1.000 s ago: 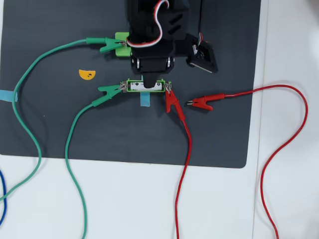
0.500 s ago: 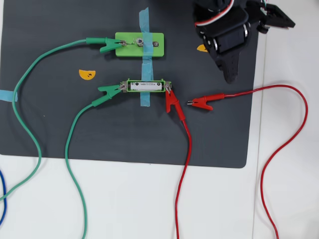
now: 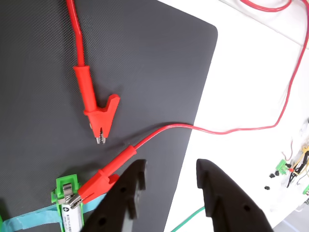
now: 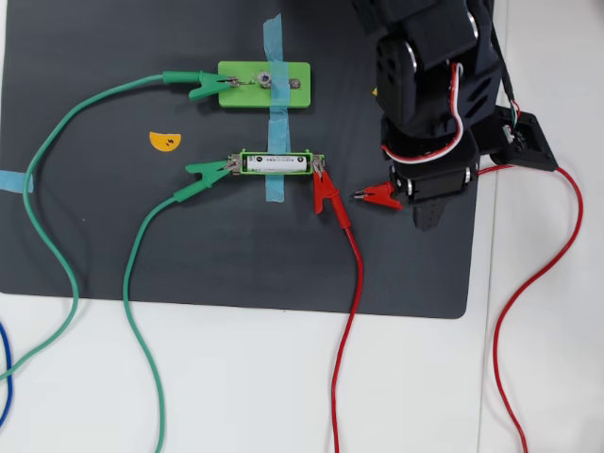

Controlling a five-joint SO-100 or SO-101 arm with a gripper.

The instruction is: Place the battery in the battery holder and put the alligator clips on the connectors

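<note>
The battery (image 4: 276,163) sits in the holder (image 4: 317,158), with three clips attached there and on the plate (image 4: 293,72). One red clip (image 4: 377,195) lies loose (unclipped); the gripper (image 3: 168,181) hovers parted, empty.

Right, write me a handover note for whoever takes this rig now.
Gripper: open and empty, above the loose red clip at the mat's right side in the overhead view.
Battery: already seated in the battery holder.
Clipped on: a green clip at the holder's left end, a red clip at its right end, another green clip on the green plate.
Left: pick up the loose red clip, probably for the plate's free right connector.
</note>
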